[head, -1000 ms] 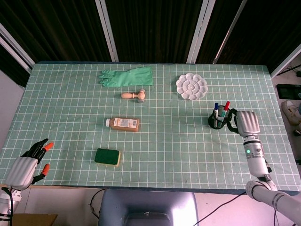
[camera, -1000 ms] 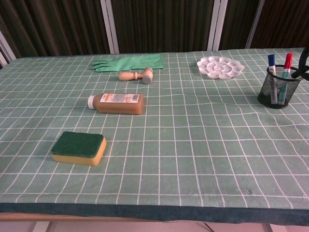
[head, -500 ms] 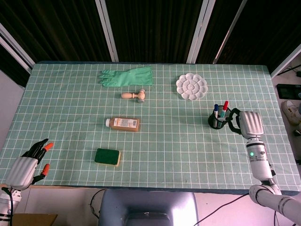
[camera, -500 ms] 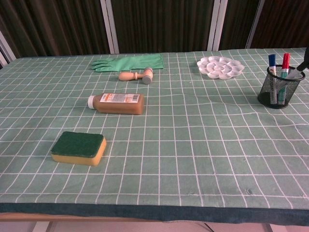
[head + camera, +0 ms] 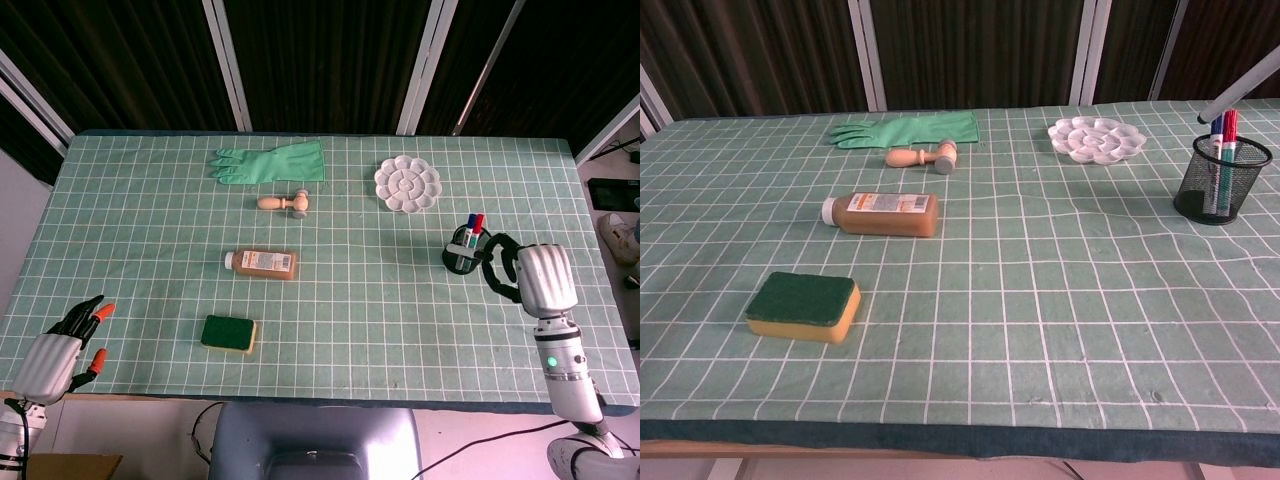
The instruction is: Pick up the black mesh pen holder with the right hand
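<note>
Right hand [image 5: 528, 275] has slid back from the black mesh pen holder [image 5: 462, 251] over the last second; dark fingers curl loosely toward it, holding a whitish-grey marker by its end. Holder stands on the green gridded counter [image 5: 330, 300], markers inside, just beside the hand, below the white flower-shaped paint palette [image 5: 407, 184]. Chest view shows the holder upright, apparently untouched. Grasp not made, so the approach likely needs redoing. Left hand [image 5: 58, 350] idles, fingers apart, far across the counter from the holder.
</note>
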Controlling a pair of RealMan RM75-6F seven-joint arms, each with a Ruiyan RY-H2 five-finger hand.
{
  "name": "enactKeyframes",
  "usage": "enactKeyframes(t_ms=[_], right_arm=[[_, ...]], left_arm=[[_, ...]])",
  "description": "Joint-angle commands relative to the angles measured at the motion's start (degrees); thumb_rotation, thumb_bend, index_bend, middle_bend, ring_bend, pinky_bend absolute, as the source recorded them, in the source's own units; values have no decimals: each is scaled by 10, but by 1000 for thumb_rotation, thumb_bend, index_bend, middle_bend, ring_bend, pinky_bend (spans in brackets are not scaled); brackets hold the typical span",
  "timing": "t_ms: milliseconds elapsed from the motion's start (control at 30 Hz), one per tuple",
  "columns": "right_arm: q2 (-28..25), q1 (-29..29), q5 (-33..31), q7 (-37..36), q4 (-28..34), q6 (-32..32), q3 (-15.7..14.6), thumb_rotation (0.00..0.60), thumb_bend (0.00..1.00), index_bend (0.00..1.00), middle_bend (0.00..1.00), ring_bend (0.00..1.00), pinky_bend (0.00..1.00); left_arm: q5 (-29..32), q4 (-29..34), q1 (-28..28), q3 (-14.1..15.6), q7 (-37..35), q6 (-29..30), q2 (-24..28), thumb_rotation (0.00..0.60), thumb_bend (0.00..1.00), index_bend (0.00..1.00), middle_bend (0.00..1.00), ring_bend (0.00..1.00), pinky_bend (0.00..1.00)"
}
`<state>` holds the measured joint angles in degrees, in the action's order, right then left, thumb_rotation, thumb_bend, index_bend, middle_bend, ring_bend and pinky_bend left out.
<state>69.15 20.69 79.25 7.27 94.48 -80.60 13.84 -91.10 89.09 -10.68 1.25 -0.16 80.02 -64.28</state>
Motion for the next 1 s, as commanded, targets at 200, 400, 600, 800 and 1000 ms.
enactKeyframes(t_ms=[200,400,600,800,1000], right_arm=[[23,50,-29,-20,-47,100,1,600,943,860,1000,1000,1000],[59,99,-90,20,-113,184,10,600,943,861,1000,1000,1000],[79,128,-137,82,-150,220,15,600,944,861,1000,1000,1000],[113,160,-187,154,-196,246,18,600,944,862,1000,1000,1000],[158,182,-209,172,-249,262,14,600,944,861,1000,1000,1000]], left_arm=[[2,-1,0,-1,-8,2,2,600,482,153,46,86,374],[2,-2,0,-1,-11,1,3,600,483,153,47,87,374],[3,-2,0,-2,-12,-1,3,600,483,153,47,86,374],[3,-1,0,-1,-14,-1,5,600,483,153,47,87,374],[3,-1,0,-1,-14,-1,5,600,483,153,47,87,375]])
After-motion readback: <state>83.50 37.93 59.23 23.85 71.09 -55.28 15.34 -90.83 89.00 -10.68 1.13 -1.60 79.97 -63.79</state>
